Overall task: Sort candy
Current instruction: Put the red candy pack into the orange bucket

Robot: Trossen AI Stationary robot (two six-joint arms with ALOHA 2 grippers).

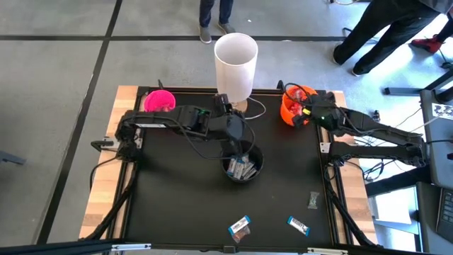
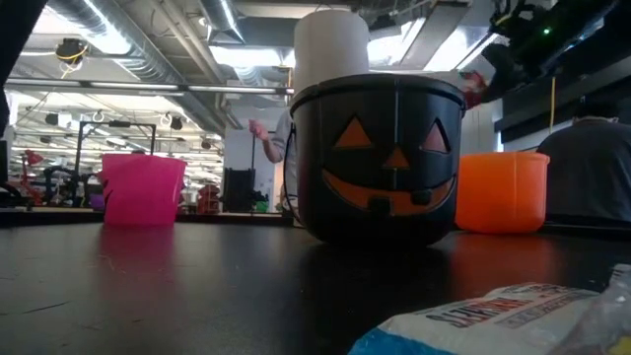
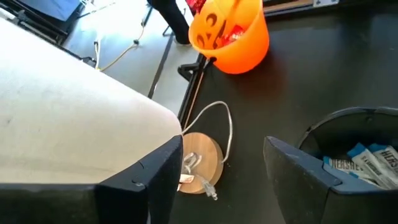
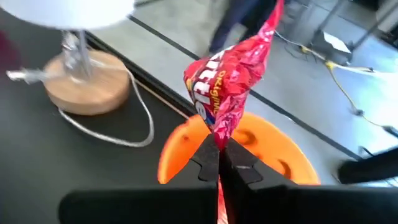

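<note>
Right gripper (image 4: 222, 163) jaws pinched a crinkly red candy packet (image 4: 231, 84) over the orange plastic bucket (image 4: 286, 155) at the table's far right corner; best released dead centre, while left gripper (image 3: 224, 168) jaws stood wide, empty.

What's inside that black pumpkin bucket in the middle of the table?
The black pumpkin bucket holds several blue-and-white silvery mini bars, seen from above. The left gripper hangs over its rim, so part of the inside is hidden, and whatever lies beneath the top bars cannot be seen.

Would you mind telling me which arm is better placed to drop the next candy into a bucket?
The right. Its gripper is shut on a red packet directly above the orange bucket. The left gripper is open and empty beside the black bucket.
</note>
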